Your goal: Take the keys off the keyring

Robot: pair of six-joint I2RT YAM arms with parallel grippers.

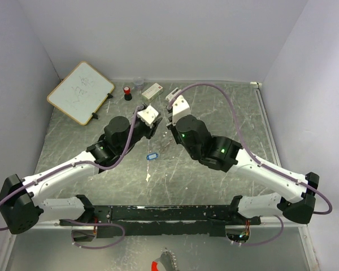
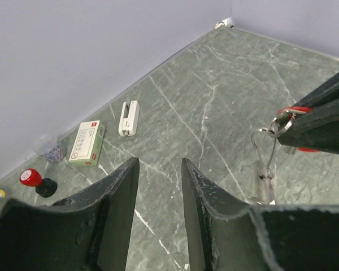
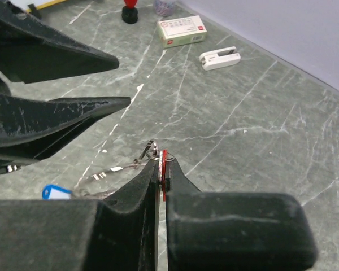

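Note:
My right gripper point(image 3: 162, 155) is shut on the red key point(image 3: 164, 169), held edge-on between its jaws above the table. A small metal loop sits at its fingertips, and the thin wire keyring point(image 3: 101, 176) hangs from it in the air. The blue key point(image 3: 56, 192) hangs in the air at the ring's far end and also shows in the top view point(image 1: 152, 156). My left gripper point(image 2: 158, 161) is open and empty, just left of the right gripper point(image 1: 169, 125). In the left wrist view the red key point(image 2: 294, 110) and the keyring point(image 2: 266, 152) show at the right.
A whiteboard point(image 1: 80, 91) leans at the back left. A red-capped black cylinder point(image 1: 127, 93), a clear cup point(image 1: 138, 83), a white box point(image 1: 152, 90) and a small white device point(image 1: 173, 93) stand along the back wall. Walls close in on three sides.

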